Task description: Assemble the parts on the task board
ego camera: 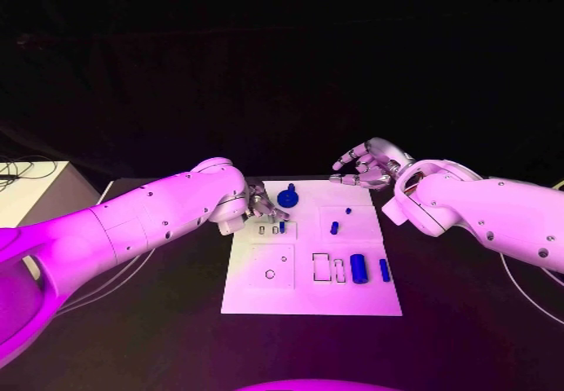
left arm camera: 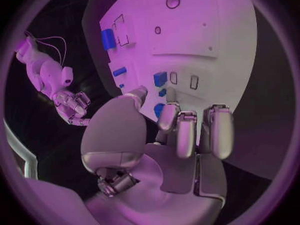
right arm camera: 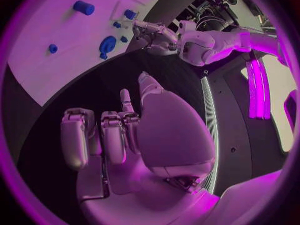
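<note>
Two hands work near the far end of the task board (ego camera: 311, 303), the white plate on the black table (ego camera: 470, 326). The left hand (ego camera: 266, 208) sits over the board's far left part, its fingers reaching down beside a pair of small slots; from the left wrist view its fingers (left arm camera: 187, 130) curl inward above the plate with a small blue part (left arm camera: 160, 78) just past the fingertips. Whether anything is pinched there I cannot tell. A larger round blue part (ego camera: 288, 196) lies on the board just beside this hand, toward the far edge.

The right hand (ego camera: 369, 164) hovers off the board's far right corner, apart from the plate, fingers loosely bent and apart with nothing in them; the right wrist view shows its palm (right arm camera: 162, 130) over bare table with the board beyond.

Nearer the board's middle, two small blue pieces (ego camera: 335, 228) stand well apart from both hands. Toward the board's near right, a blue cylinder (ego camera: 359, 269) and a slimmer blue bar (ego camera: 385, 270) lie side by side next to empty rectangular recesses (ego camera: 321, 266).
</note>
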